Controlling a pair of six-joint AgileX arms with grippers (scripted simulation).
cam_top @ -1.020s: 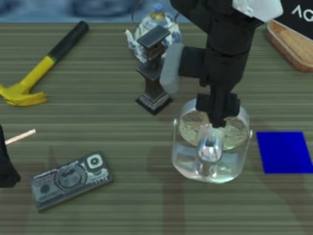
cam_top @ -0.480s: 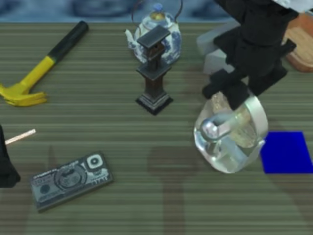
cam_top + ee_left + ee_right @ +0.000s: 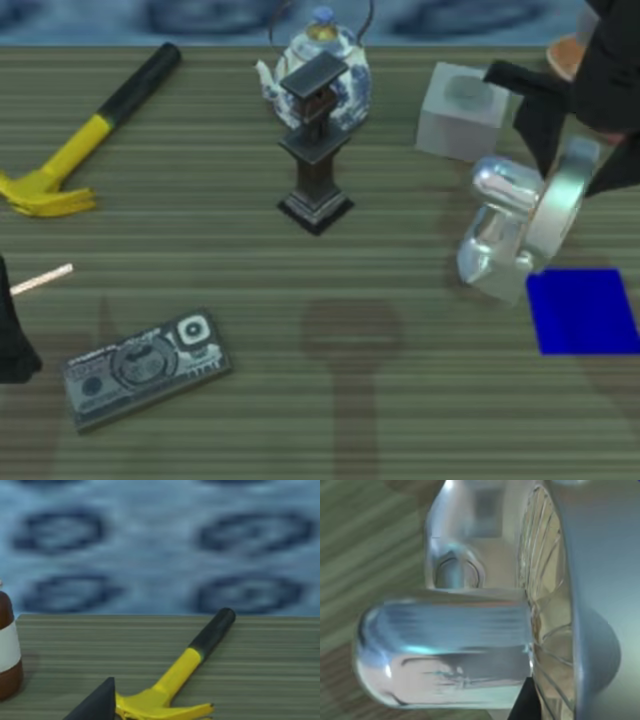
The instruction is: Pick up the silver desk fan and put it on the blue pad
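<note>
My right gripper (image 3: pixel 560 165), fingers clamped on the rim of the silver desk fan (image 3: pixel 515 230), holds it tilted just beside the blue pad (image 3: pixel 583 310); I should level it and centre it over the pad before lowering; left arm parked.

I moved my right gripper (image 3: pixel 570 165) toward 3 o'clock; the silver desk fan (image 3: pixel 510 225) went with it, turned onto its edge, and reached the blue pad (image 3: pixel 583 310), uncovering the grey cube (image 3: pixel 460 110).
</note>
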